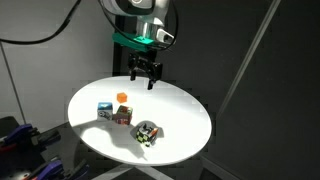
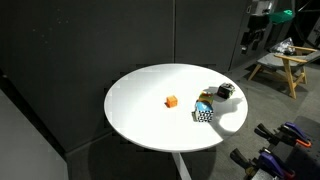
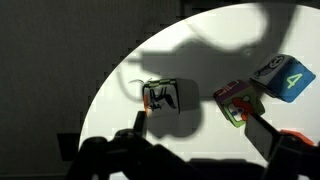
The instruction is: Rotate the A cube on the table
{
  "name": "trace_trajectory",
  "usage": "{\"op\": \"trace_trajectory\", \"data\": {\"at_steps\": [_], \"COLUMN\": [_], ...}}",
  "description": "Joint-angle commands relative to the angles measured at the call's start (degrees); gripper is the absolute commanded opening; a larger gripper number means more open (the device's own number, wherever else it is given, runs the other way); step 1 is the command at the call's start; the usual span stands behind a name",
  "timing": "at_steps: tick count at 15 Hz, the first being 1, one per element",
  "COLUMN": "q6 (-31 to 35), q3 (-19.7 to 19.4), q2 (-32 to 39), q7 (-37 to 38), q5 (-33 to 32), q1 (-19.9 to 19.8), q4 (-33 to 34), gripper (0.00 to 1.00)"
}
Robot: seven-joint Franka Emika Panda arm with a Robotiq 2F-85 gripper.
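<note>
Found the claw (image 1: 146, 72) hanging high over the table (image 1: 190, 105), fingers spread wide apart, nothing between them. Spotted the black-and-white cube (image 3: 160, 96) well below the claw, resting on the table, off toward one finger rather than under the middle, as seen from the wrist. Noted the dark red cube (image 3: 237, 102) below the opposite finger, with the blue cube (image 3: 285, 80) just beyond it — touching or only close, could not tell. Judged a straight descent risky: could have set a finger on top of the black-and-white cube, or pushed the dark red cube aside. Feared also a weak or off-centre pinch — might have tipped the cube or dragged it across the table instead of turning it in place.
</note>
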Motion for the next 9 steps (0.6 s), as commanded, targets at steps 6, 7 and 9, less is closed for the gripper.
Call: {"op": "trace_trajectory", "data": {"at_steps": [6,7,9], "q6": [0.6,0.9,2.7], "q3": [1.1,1.3,1.7], "q2": [9.0,9.9,11.7], "q7": [-0.1,-0.1,-0.2], "q5": [5.9,6.2,6.9], "q1": [-2.2,-2.4,-2.7], "q4": [5.9,6.4,7.2], "gripper": [1.0,1.0,1.0]}}
